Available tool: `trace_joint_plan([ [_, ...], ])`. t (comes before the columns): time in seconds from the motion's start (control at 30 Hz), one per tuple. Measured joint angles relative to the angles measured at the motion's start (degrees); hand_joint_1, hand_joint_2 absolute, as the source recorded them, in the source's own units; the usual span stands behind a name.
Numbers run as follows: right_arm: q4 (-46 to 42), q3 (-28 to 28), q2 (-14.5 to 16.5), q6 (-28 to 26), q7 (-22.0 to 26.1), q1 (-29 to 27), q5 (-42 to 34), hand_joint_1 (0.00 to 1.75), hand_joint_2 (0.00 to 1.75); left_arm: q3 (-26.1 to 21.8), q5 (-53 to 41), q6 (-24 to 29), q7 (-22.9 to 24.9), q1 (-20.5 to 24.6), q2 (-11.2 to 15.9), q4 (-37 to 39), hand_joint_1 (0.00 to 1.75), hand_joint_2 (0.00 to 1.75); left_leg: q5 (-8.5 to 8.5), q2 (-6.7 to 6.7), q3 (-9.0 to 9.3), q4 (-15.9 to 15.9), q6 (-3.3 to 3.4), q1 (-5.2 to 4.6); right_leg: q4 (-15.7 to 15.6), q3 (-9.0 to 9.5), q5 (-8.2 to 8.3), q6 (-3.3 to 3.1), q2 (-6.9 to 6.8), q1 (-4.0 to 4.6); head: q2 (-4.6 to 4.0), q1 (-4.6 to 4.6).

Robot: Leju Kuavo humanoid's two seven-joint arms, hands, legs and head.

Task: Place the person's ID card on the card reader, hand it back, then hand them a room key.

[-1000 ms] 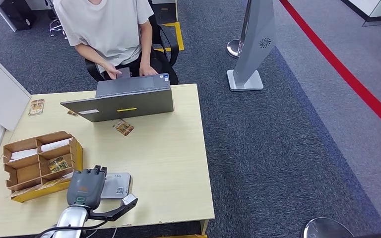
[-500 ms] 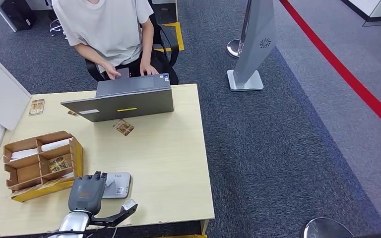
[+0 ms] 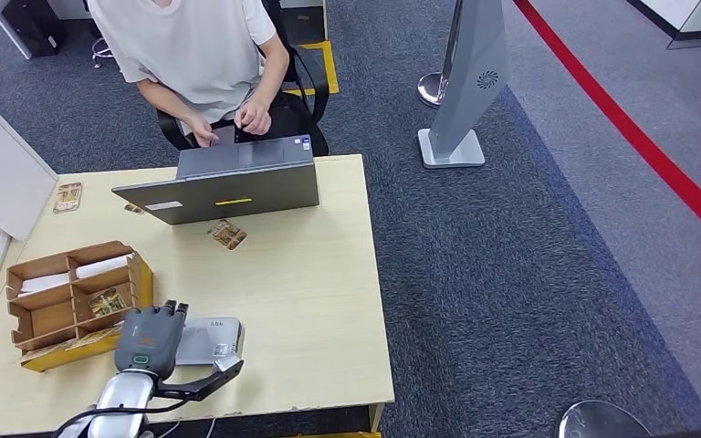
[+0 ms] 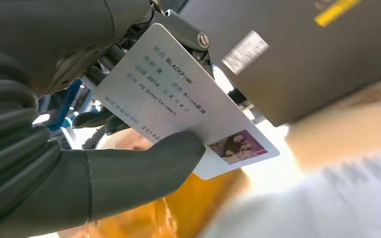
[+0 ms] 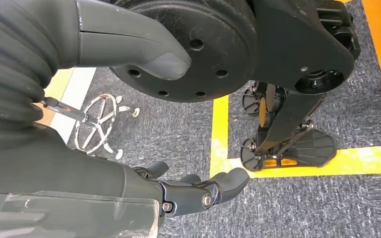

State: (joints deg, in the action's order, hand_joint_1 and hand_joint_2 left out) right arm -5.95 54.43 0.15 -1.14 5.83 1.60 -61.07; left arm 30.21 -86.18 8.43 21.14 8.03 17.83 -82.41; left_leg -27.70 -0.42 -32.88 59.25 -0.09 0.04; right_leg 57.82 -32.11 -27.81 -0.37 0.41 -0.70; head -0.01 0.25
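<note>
the left hand [image 3: 151,338] holds the id card [image 4: 188,106], pinched between the thumb [image 4: 144,166] on its printed face and the darker fingers [image 4: 178,29] behind it. in the head view the hand sits over the left end of the card reader [image 3: 214,339], a flat grey pad reaching out to the right of the hand, with the brown box [image 3: 73,306] close by on the outer side of the hand. in that view the hand hides the card, so i cannot tell whether card and reader touch.

the card looks thin, stiff and light, with a smooth glossy face, so it is likely slippery under a hard pad. the thumb bears on the long edge near the photo corner, and much of the card stands out free past the grip. that hold should serve for laying it flat on the reader, though a light pinch on one edge could let it pivot or slide if it meets the pad at an angle. a hold nearer the middle of the long edge would steady it.

the right hand [image 5: 198,191] hangs low over the floor, holding nothing, its fingers loosely curved and apart.

the person [image 3: 196,55] sits on the far side of the desk [image 3: 310,301], behind the laptop [image 3: 224,187].
</note>
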Motion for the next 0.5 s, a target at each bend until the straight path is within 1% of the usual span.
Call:
trace_joint_plan([
  [0.1, 0.0, 0.19, 0.0, 0.04, -0.1, 0.0, -0.45, 0.0, 1.75, -1.22, 0.0, -1.81, -1.17, 3.09, 1.73, -2.48, 1.75, 1.75, 0.04, 0.0, -0.03, 0.0, -0.01, 0.03, 0.01, -0.02, 0.02, -0.02, 0.0, 0.02, -0.01, 0.01],
  [0.2, 0.0, 0.53, 0.0, 0.05, -0.45, 0.0, -0.57, 0.0, 1.75, -4.29, 0.0, -4.09, -4.55, 7.13, 3.46, -4.83, 1.75, 1.75, 0.08, 0.0, -0.03, 0.0, -0.04, 0.03, 0.03, -0.02, 0.05, -0.06, 0.01, 0.03, -0.01, 0.0],
  [0.27, 0.0, 0.73, 0.0, 0.05, -0.63, -0.02, -0.58, 0.0, 1.75, -6.45, 0.0, -4.62, -6.01, 9.13, 4.28, -5.81, 1.75, 1.75, 0.09, 0.01, -0.03, 0.0, -0.04, 0.03, 0.03, -0.03, 0.05, -0.07, 0.05, 0.03, 0.0, -0.01],
  [0.33, 0.0, 0.93, 0.0, 0.05, -0.67, -0.02, -0.6, 0.0, 1.75, -7.75, 0.0, -4.59, -6.13, 10.1, 4.84, -6.49, 1.75, 1.75, 0.09, 0.03, -0.02, 0.0, -0.04, 0.03, 0.03, -0.04, 0.05, -0.07, 0.07, 0.03, -0.01, 0.0],
  [0.43, -0.01, 1.22, 0.0, 0.15, -0.61, -0.01, -0.63, 0.0, 1.75, -8.28, 0.0, -4.48, -5.32, 11.11, 5.8, -7.14, 1.75, 1.75, 0.09, 0.03, -0.06, 0.0, -0.05, 0.03, 0.03, -0.07, 0.05, -0.07, 0.06, 0.03, -0.02, 0.01],
  [0.5, -0.03, 1.38, 0.0, 0.32, -0.39, 0.0, -0.63, 0.0, 1.75, -8.79, 0.0, -5.29, -5.74, 12.63, 6.78, -7.67, 1.75, 1.75, 0.09, 0.02, -0.09, 0.0, -0.05, 0.03, 0.03, -0.1, 0.06, -0.07, 0.06, 0.03, -0.02, 0.01],
])
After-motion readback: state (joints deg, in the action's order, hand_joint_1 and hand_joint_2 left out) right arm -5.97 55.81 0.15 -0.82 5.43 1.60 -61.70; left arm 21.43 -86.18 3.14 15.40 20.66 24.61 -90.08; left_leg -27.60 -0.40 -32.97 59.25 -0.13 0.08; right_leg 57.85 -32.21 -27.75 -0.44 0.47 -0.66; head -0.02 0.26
